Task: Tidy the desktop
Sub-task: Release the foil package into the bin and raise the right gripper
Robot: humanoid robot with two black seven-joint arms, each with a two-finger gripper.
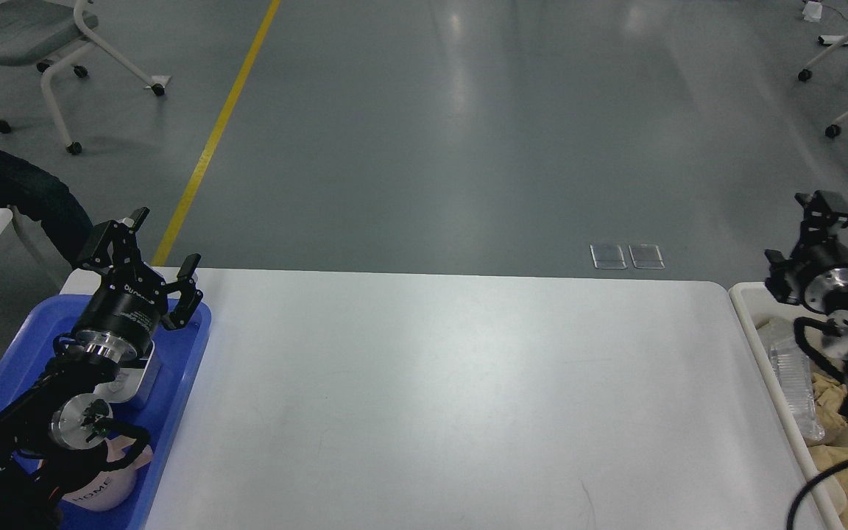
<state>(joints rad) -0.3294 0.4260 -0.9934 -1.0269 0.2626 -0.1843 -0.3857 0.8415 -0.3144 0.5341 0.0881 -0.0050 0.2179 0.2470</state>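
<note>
Head view: white worktop (453, 397); left end effector (163, 254) spread wide above blue tray (181, 383); right end effector (807, 228) over cream bin (751, 316), finger state indiscernible.

A single head view looks forward and steeply down from above the near edge of the desktop (453, 397), which fills the lower half of the frame. Grey floor with a yellow line (218, 132) takes the upper half. The blue tray (181, 383) sits lower left, the cream bin (751, 324) lower right; both arms enter from the bottom corners.
</note>
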